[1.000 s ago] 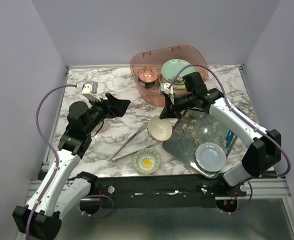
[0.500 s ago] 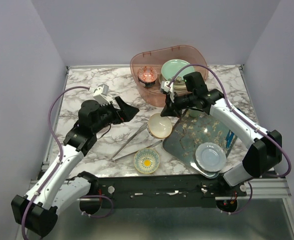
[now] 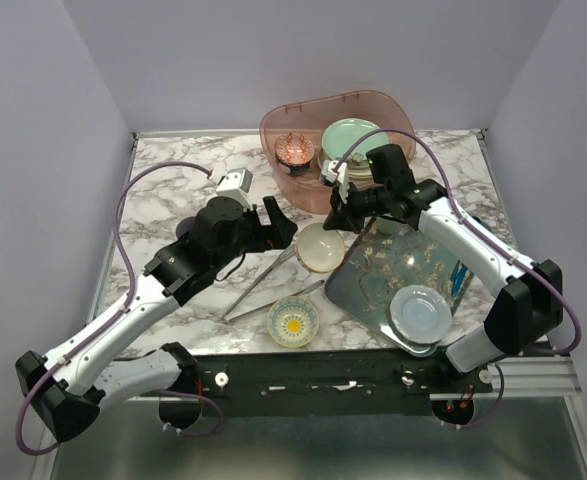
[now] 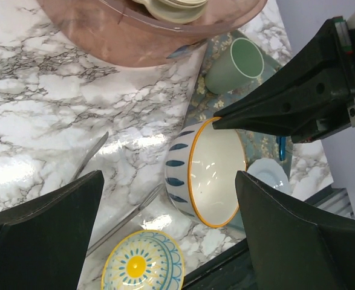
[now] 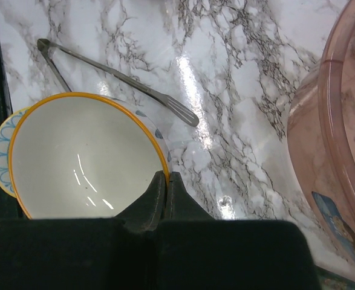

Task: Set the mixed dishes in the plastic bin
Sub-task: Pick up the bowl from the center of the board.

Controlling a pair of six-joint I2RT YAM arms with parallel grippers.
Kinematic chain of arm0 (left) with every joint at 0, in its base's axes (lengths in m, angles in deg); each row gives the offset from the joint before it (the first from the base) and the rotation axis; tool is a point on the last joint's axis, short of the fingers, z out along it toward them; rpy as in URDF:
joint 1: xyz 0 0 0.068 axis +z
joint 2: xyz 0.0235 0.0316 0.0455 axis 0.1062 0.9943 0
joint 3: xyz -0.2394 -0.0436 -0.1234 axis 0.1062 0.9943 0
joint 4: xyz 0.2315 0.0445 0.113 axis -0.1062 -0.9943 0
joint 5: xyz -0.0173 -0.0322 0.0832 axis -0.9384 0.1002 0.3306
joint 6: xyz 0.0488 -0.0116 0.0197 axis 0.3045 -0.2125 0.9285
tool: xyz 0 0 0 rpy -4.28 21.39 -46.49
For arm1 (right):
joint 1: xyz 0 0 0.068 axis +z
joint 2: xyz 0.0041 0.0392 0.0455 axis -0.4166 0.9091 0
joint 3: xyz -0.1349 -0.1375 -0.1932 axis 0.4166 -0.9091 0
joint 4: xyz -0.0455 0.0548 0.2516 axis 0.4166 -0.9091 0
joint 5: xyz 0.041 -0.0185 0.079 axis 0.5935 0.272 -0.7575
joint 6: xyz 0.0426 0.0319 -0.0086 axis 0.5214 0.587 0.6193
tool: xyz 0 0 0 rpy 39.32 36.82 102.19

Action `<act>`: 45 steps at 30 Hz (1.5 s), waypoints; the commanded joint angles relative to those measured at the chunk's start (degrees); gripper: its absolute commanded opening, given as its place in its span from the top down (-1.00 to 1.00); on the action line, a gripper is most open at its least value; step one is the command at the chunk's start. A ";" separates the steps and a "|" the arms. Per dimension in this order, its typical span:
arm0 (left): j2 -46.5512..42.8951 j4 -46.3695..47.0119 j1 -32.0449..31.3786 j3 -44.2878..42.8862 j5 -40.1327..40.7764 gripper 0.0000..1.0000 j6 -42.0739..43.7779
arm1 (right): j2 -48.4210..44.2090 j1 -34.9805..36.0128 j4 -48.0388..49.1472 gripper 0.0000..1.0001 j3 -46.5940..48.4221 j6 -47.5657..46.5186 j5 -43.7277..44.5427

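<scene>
**Patterned bowl held by its rim, near the bin**

The right hand (image 5: 165, 179) is clamped on the orange rim of the navy-and-yellow bowl (image 5: 80, 157). The bowl is tipped, so its pale inside faces partly sideways. It lies between the metal tongs (image 3: 258, 285) and the corner of the floral tray (image 3: 373, 275), near the front wall of the pink bin (image 3: 270, 135). I cannot tell whether its foot touches the table (image 3: 173, 160). The left hand (image 3: 283, 222) is just beside the bowl, its fingers spread wide and holding nothing.

The bowl looks like glazed ceramic: stiff, slick, weighty for so thin a grip, and likely to chip if knocked. Held at one edge, it may swing or slip. A slow carry over the bin wall looks wise. It should be set down low beside the green plate (image 3: 351, 138) and the red bowl (image 3: 293, 150), not dropped.
</scene>
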 commanded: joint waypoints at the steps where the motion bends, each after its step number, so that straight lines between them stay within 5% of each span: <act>1: 1.80 -4.74 -4.02 -2.29 9.88 -0.97 1.47 | -2.29 -0.58 4.10 0.99 -0.59 3.24 3.00; 18: 15.33 -11.51 -14.84 -11.43 26.23 -0.96 4.46 | -2.73 -0.67 8.23 1.00 -2.26 7.46 6.96; 25: 22.54 -15.28 -16.86 -15.82 31.68 -0.32 6.04 | -2.99 -0.76 8.41 0.99 -2.35 7.81 6.96; 36: 29.93 -20.04 -18.36 -19.69 38.20 0.10 7.80 | -3.17 -0.84 8.58 0.99 -2.44 8.33 6.35; 43: 30.28 -19.43 -18.36 -20.66 39.60 1.00 9.55 | -3.70 -1.19 8.67 0.99 -2.53 8.60 4.77; 45: 28.97 -18.46 -18.45 -20.22 40.30 1.00 10.08 | -4.14 -1.63 8.67 1.00 -2.70 8.69 2.76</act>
